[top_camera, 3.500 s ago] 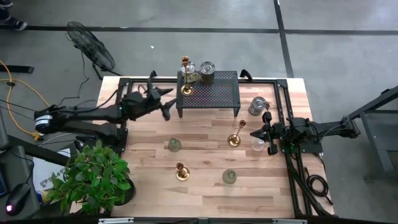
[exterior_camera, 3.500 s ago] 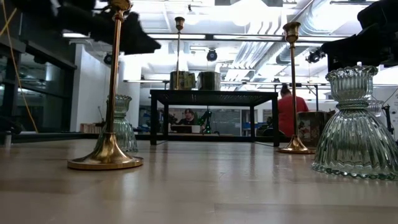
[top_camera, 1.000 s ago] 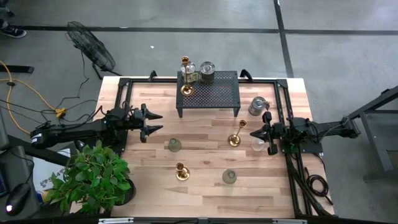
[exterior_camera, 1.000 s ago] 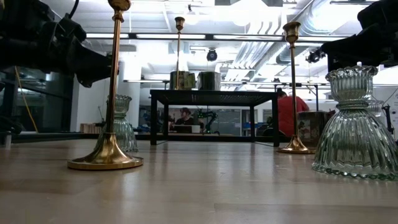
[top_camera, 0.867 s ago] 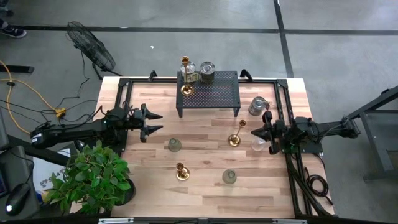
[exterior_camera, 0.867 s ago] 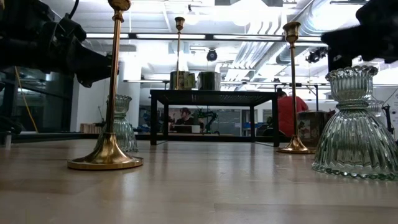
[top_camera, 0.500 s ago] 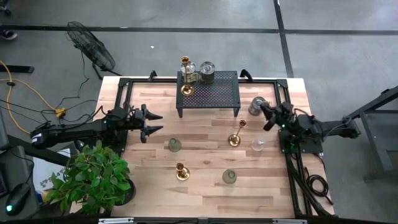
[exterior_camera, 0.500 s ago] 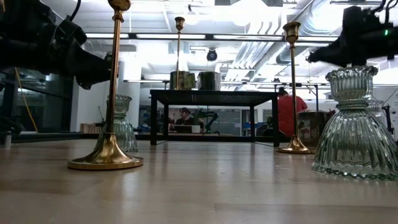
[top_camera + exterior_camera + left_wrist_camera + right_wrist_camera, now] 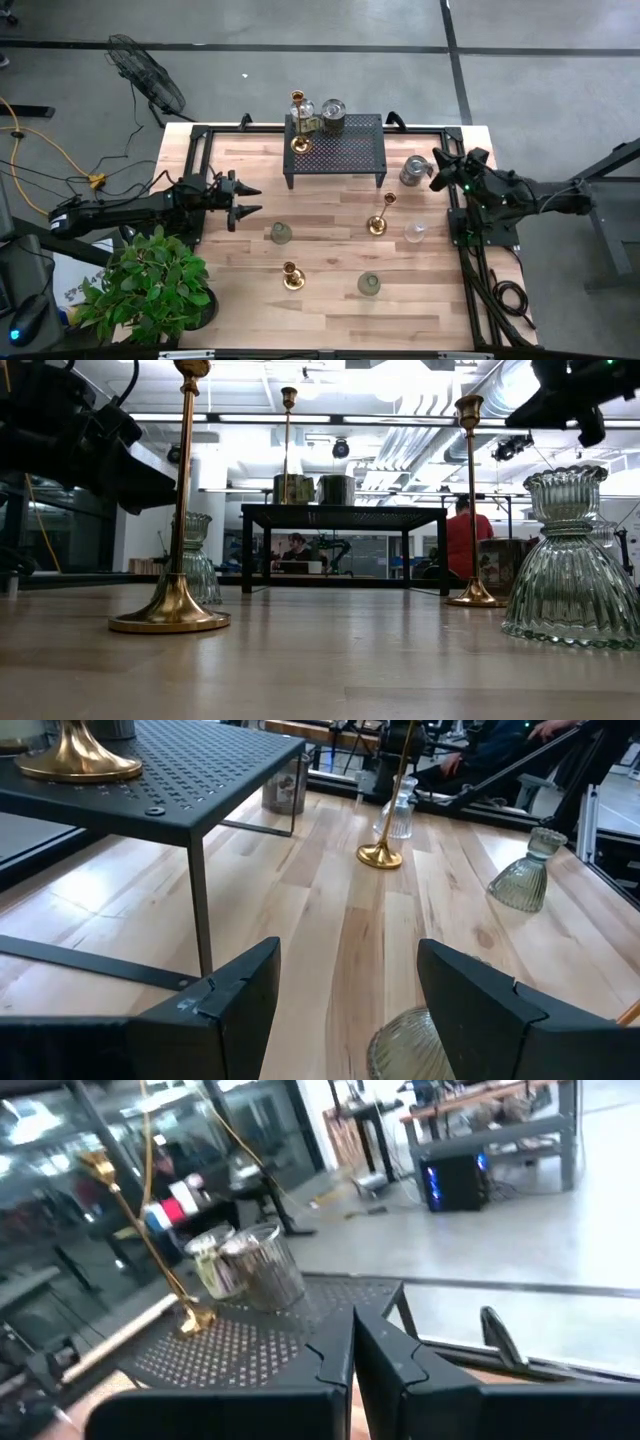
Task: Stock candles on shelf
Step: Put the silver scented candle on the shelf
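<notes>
Bright ceiling lights glare above the shelf (image 9: 343, 512) in the low view; the right wrist view is motion-blurred throughout.

Closed right claw (image 9: 352, 1342) before shelf (image 9: 250, 1342) with candles (image 9: 245, 1265).

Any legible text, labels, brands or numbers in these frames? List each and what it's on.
None can be read.
Jar candles on the shelf: one seems to carry a greenish label, too blurred to read.
Red and white object in the room behind, right wrist view: no lettering legible.
Brass candlesticks, glass holders and wooden table: no print visible.
</notes>
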Tool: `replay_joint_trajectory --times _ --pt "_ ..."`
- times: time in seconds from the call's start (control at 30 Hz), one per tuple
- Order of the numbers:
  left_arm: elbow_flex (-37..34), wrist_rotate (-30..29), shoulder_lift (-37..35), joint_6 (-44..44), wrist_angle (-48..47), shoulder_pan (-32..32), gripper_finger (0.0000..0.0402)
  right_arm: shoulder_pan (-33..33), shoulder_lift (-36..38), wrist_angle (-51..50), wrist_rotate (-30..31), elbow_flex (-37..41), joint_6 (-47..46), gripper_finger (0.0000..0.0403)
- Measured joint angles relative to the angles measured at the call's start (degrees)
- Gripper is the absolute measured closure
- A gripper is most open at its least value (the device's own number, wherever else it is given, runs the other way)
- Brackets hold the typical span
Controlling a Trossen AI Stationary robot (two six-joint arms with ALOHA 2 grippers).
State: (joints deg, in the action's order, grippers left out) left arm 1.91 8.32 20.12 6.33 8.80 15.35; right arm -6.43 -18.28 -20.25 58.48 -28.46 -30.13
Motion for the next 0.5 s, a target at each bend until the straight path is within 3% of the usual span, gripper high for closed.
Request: replay_joint_trajectory --times 0.2,0.5 --pt "0.0 0.0 0.0 0.0 0.0 0.0 0.0171 4.4 -8.2 -13.8 -3.0 -9.5 -8.2 0.04" --pt "0.0 0.0 0.0 0.0 0.0 0.0 0.0171 18.8 -13.1 -29.6 -18.5 -17.7 -12.8 0.04"
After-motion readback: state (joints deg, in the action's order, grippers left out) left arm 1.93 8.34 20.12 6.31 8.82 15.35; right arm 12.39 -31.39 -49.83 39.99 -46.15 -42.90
